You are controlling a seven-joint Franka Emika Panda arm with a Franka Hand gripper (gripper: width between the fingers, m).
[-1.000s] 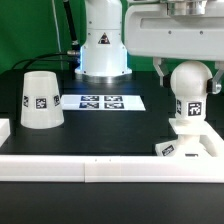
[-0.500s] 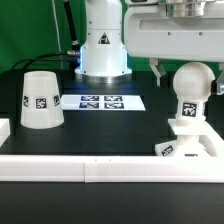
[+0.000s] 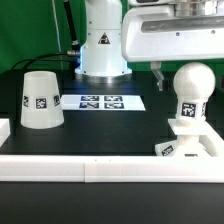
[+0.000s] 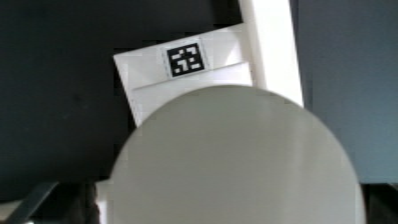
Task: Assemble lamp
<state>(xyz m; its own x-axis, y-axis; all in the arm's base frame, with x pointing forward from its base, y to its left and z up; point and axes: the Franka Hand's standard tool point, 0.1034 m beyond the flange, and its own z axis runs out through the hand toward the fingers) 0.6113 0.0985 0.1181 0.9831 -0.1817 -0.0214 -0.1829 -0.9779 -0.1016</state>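
Topping the blocky base [image 3: 191, 141] stands a round bulb [image 3: 192, 82].

Shade [image 3: 40, 99]: white truncated cone, stood on its wide rim with the narrow end up, square tag facing the camera. It sat at the exterior view's left, well apart from the other two parts.
Base [image 3: 188, 146]: low white block at the exterior view's right, tag on its near face.
Bulb [image 3: 192, 80]: white round head on a tagged cylindrical stem [image 3: 187, 112], upright on the base, stem foot touching the base top. Seating depth couldn't be told.
Wrist view: bulb dome filled most of the frame, tagged base partly showing behind it.
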